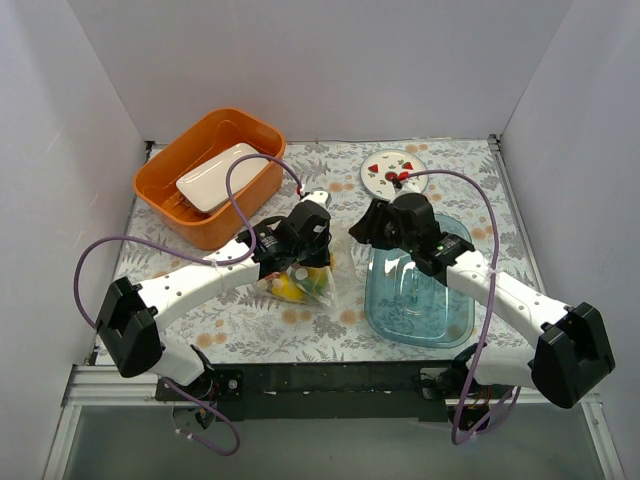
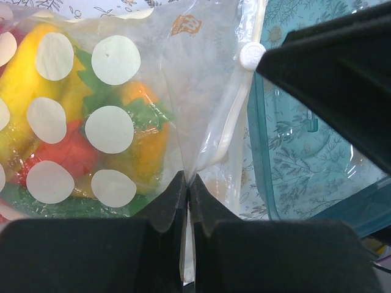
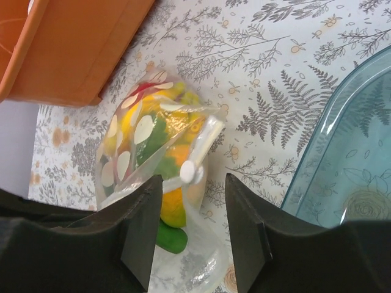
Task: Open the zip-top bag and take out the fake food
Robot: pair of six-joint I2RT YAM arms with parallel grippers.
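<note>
With the left gripper (image 2: 187, 183) pinched tight on the bag (image 2: 195, 91) of fake food (image 2: 70, 151), lying beside the blue tray (image 1: 420, 300), the open right gripper (image 3: 194, 189) should grab the white slider (image 3: 189, 173) and slide it straight along.

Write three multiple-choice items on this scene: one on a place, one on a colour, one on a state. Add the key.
1. The zip-top bag lies:
A. on the table, between the orange bin and the blue tray
B. inside the bin
C. inside the tray

2. Its zipper slider is:
A. red
B. black
C. white

3. The left tool is:
A. open above the tray
B. shut on the bag's plastic
C. out of view

Key:
1 A: the top view shows it on the table between them.
2 C: both wrist views show a white slider.
3 B: the left wrist view shows its fingers pressed together on the film.
</note>
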